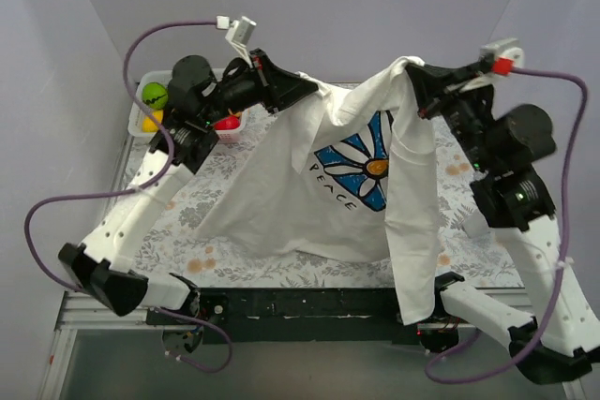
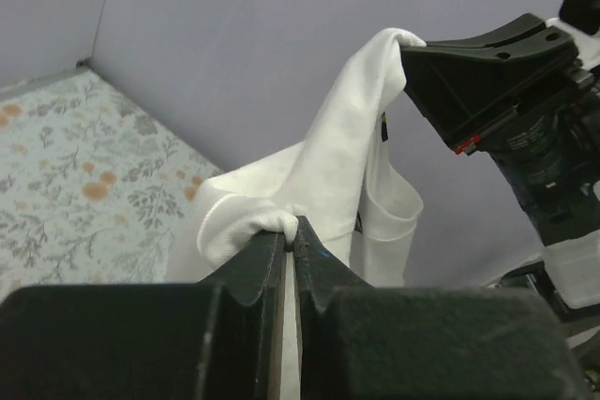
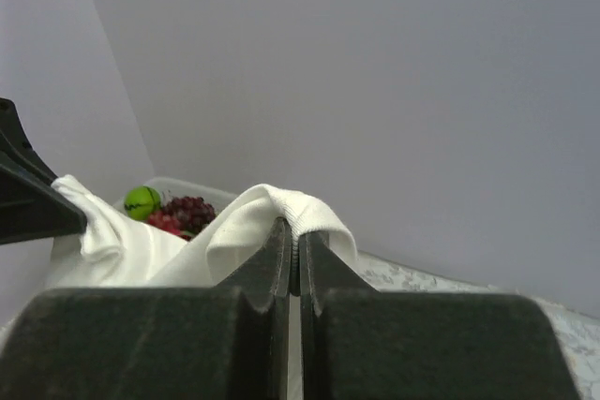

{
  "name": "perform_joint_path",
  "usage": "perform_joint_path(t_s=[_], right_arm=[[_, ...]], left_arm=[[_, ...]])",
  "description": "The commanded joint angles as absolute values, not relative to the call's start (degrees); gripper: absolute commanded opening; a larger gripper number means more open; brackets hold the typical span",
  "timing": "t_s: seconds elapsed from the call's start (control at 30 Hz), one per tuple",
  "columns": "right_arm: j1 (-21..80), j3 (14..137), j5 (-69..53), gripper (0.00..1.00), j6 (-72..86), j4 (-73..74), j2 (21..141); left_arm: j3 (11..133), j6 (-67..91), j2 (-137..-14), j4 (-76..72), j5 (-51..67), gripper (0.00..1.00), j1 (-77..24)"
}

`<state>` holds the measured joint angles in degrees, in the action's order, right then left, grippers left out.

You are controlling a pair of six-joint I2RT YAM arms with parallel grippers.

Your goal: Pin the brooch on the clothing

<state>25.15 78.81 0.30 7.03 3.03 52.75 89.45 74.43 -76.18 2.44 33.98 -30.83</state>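
Observation:
The white T-shirt hangs lifted off the table between both grippers, its blue-and-white daisy print facing up. My left gripper is shut on a fold of the shirt's upper edge. My right gripper is shut on the ribbed edge, and one side of the shirt hangs down from it beside the right arm. A dark neck label shows in the left wrist view. The print has a round orange-brown centre. I cannot make out the brooch as a separate thing.
A clear bin at the back left holds a green ball, grapes and other toy fruit. A floral mat covers the table. Grey walls close in the back and sides.

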Motion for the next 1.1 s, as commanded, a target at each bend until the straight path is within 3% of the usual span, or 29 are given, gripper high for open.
perform_joint_path(t_s=[0.0, 0.1, 0.2, 0.23, 0.27, 0.33, 0.37, 0.4, 0.47, 0.7, 0.83, 1.07], right_arm=[[24.4, 79.6, 3.3, 0.01, 2.9, 1.1, 63.1], [21.7, 84.3, 1.2, 0.01, 2.0, 0.6, 74.1], [18.8, 93.2, 3.7, 0.01, 2.0, 3.1, 88.5], [18.2, 101.3, 4.6, 0.01, 2.2, 4.8, 96.1], [16.5, 105.9, 4.1, 0.07, 2.3, 6.7, 100.2], [15.4, 125.2, 3.6, 0.44, 2.7, 17.1, 112.2], [14.7, 132.1, 2.6, 0.73, 3.1, 20.4, 115.6], [14.7, 136.5, 2.9, 0.80, 3.0, 23.7, 118.2], [14.7, 136.2, 1.9, 0.85, 3.1, 26.3, 119.0], [14.9, 85.4, -2.2, 0.88, 9.6, 11.0, 91.7], [15.2, 70.2, -4.4, 0.87, 12.3, 13.1, 80.9], [15.2, 55.7, -7.6, 0.86, 13.0, 18.3, 72.9]], left_arm=[[88.4, 75.0, -82.9, 7.6, 30.7, 0.00, -29.5], [87.9, 75.6, -87.8, 8.3, 28.0, 0.00, -27.2], [89.1, 76.6, -93.9, 10.1, 23.7, 0.10, -24.4], [90.2, 77.3, -95.2, 10.5, 22.4, 0.42, -23.8], [91.0, 77.3, -97.8, 11.1, 22.4, 0.59, -22.4], [92.3, 76.9, -99.5, 12.7, 22.5, 0.84, -21.4], [92.5, 76.7, -100.1, 13.7, 22.0, 0.98, -20.6], [92.2, 76.3, -100.3, 14.8, 22.4, 0.98, -20.3], [89.7, 74.5, -99.4, 16.3, 22.0, 0.98, -20.0], [74.6, 73.1, -92.1, 23.2, 17.8, 0.98, -19.3], [66.6, 74.0, -88.3, 27.6, 14.3, 0.95, -19.2], [57.8, 76.0, -86.9, 31.9, 4.9, 0.89, -18.7]])
